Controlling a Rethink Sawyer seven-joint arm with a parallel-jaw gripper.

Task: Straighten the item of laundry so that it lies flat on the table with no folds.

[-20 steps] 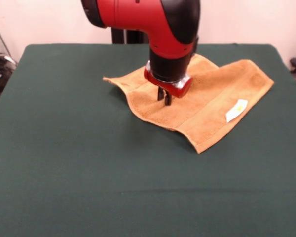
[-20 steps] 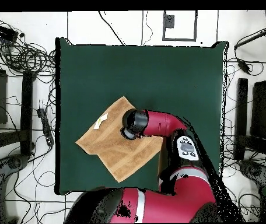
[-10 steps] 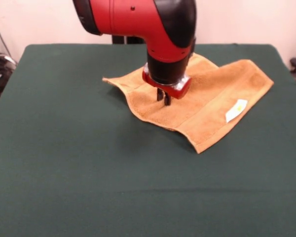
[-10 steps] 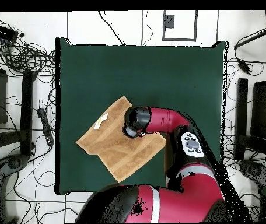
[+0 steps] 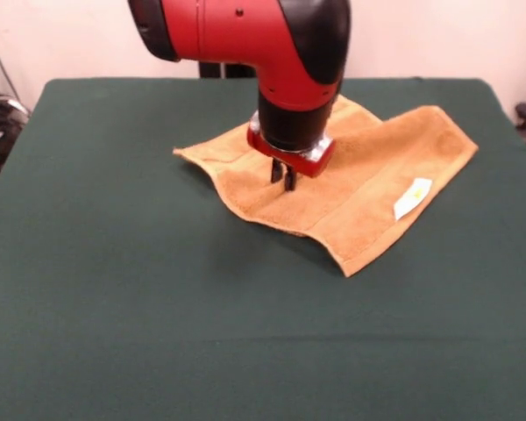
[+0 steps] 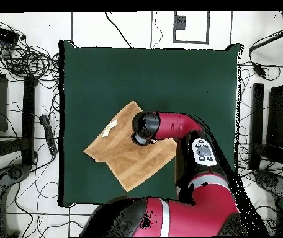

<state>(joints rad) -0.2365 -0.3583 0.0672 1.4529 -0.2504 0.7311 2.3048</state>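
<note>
towel (image 5: 359, 197) shifted left, green table (image 5: 114, 307)

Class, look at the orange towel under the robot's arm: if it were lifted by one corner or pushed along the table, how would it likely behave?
The towel would probably drape limply: its near edge already ripples and lifts off the table. It looks thin, so likely light for its spread. Pushed, the terry would probably slide over the cloth-covered table nearly whole rather than bunch up.
</note>
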